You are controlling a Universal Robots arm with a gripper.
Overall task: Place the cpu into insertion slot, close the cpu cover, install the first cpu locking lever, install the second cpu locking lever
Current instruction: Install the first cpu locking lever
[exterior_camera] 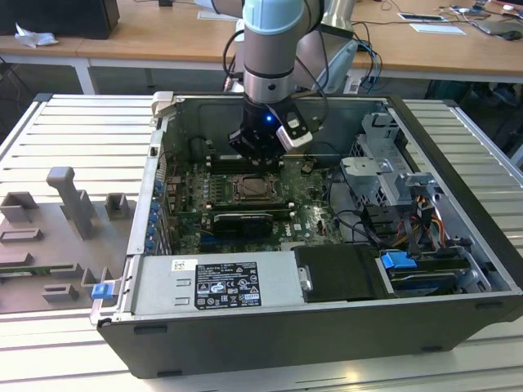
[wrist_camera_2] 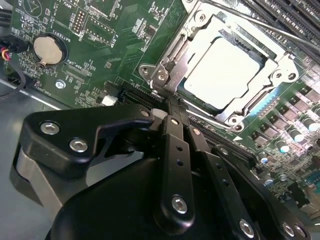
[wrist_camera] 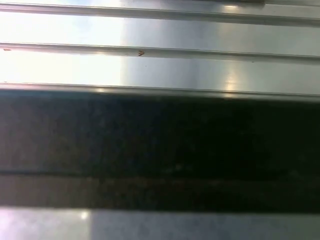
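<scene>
With cover [wrist_camera_2: 260, 70] down: cpu [wrist_camera_2: 222, 75] just beyond shut fingertips [wrist_camera_2: 172, 105].

The pincer [exterior_camera: 260, 147] hangs inside the open computer case [exterior_camera: 216, 171], just above the board beside the cpu cover [wrist_camera_2: 220, 65], with open air overhead. Toward the exterior view's right, a metal drive cage [exterior_camera: 384, 171] and loose cables [exterior_camera: 359, 220] crowd the way. On the exterior view's far side the case wall [exterior_camera: 155, 188] stands close, and black card slots [wrist_camera_2: 145, 100] lie right under the fingertips.
</scene>
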